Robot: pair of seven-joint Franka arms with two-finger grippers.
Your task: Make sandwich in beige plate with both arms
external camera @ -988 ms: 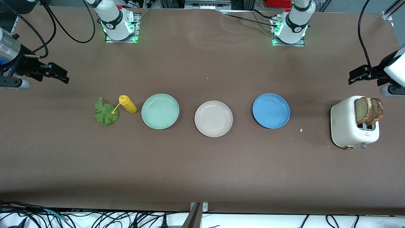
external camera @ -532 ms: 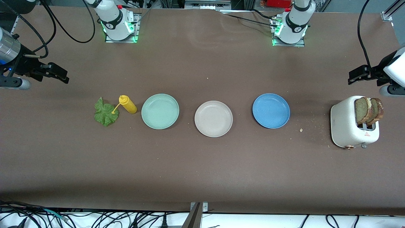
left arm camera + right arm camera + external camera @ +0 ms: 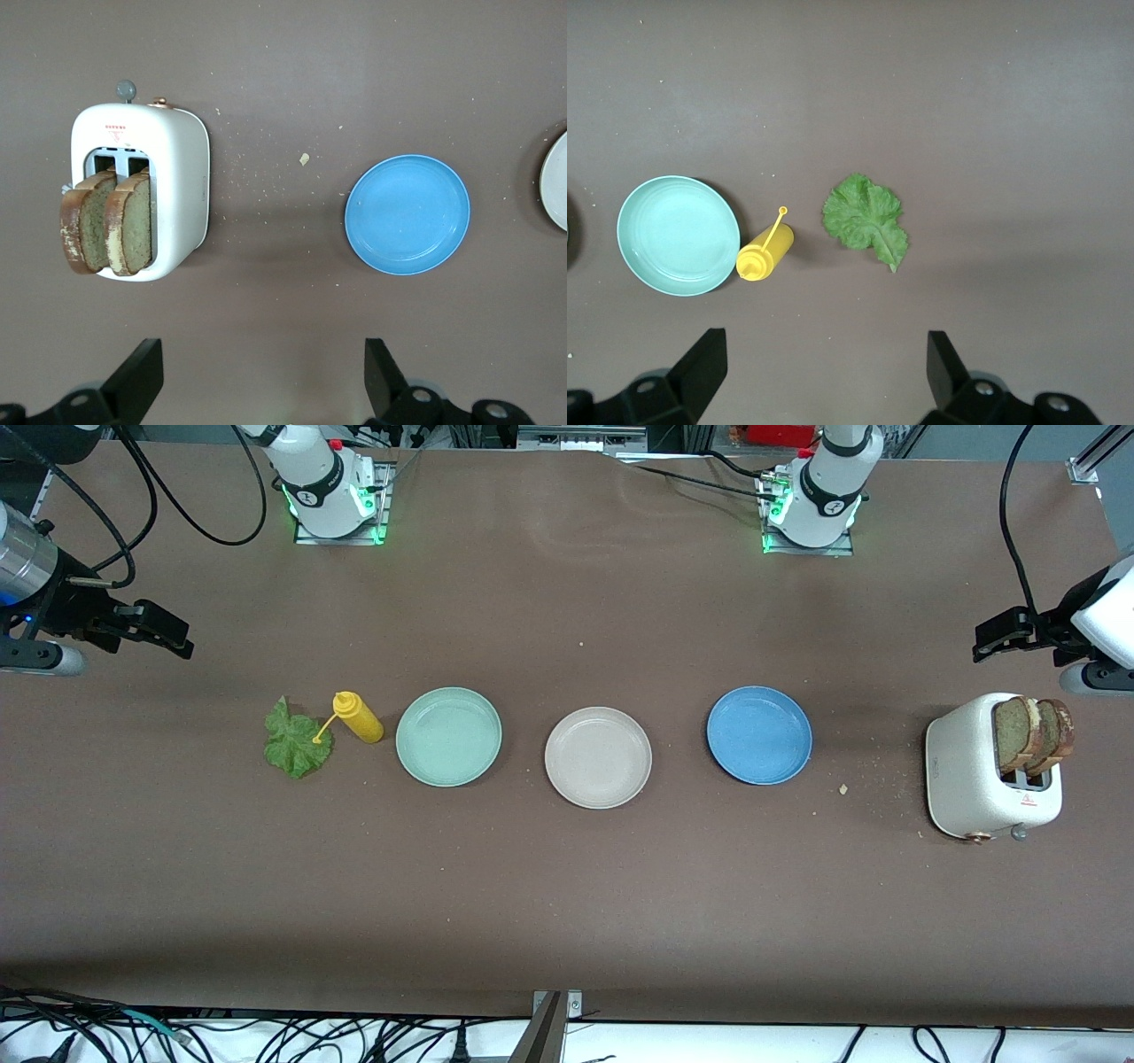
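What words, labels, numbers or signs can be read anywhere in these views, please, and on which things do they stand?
No text can be read word for word.
Toaster: a red triangle warning sign with small red print beside the slots, too small to read; a small dark mark on its side, unreadable.
Arm bases: a round dark emblem on each, illegible.

This is a robotics lab. Two white arm bases (image 3: 332,491) are bolted to a brown worktop (image 3: 567,903). Loose black cables (image 3: 266,1036) trail along its edge, and metal framing (image 3: 1094,456) stands at one corner.
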